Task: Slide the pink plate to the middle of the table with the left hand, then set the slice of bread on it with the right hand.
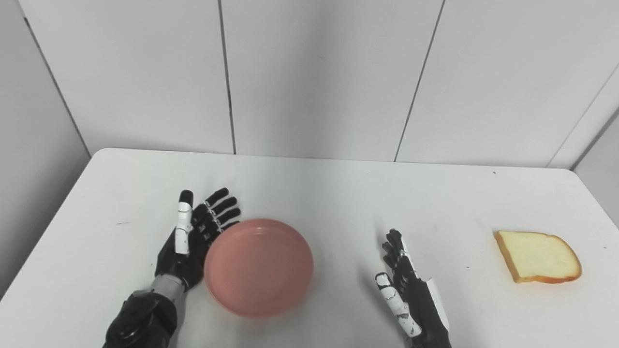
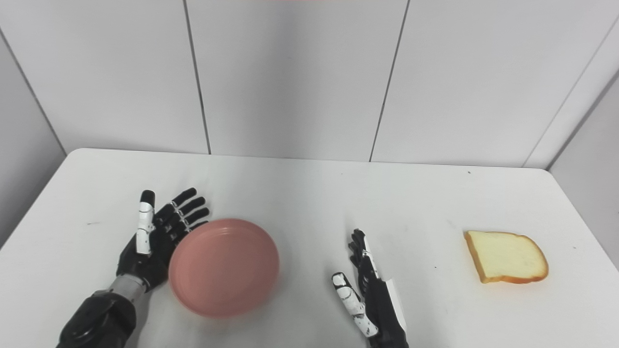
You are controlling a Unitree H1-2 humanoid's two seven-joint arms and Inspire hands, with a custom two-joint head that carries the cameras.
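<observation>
Pink and round, the one plate (image 1: 258,267) you are working with lies on the white table (image 1: 314,193), left of the table's middle and near the front edge. Your left hand (image 1: 191,239) stands edge-on against the plate's left rim, palm toward it, fingers (image 1: 220,208) straight and spread, thumb raised; it presses or touches the rim but grips nothing. Your right hand (image 2: 370,295) is near the front edge, well to the right of the plate and apart from it, also edge-on with fingers stretched forward and thumb out, holding nothing. You have a single slice of bread (image 2: 507,256), lying flat far on the right side of the table, well apart from the right hand and further still from the plate. So count one plate, one slice, two hands.
</observation>
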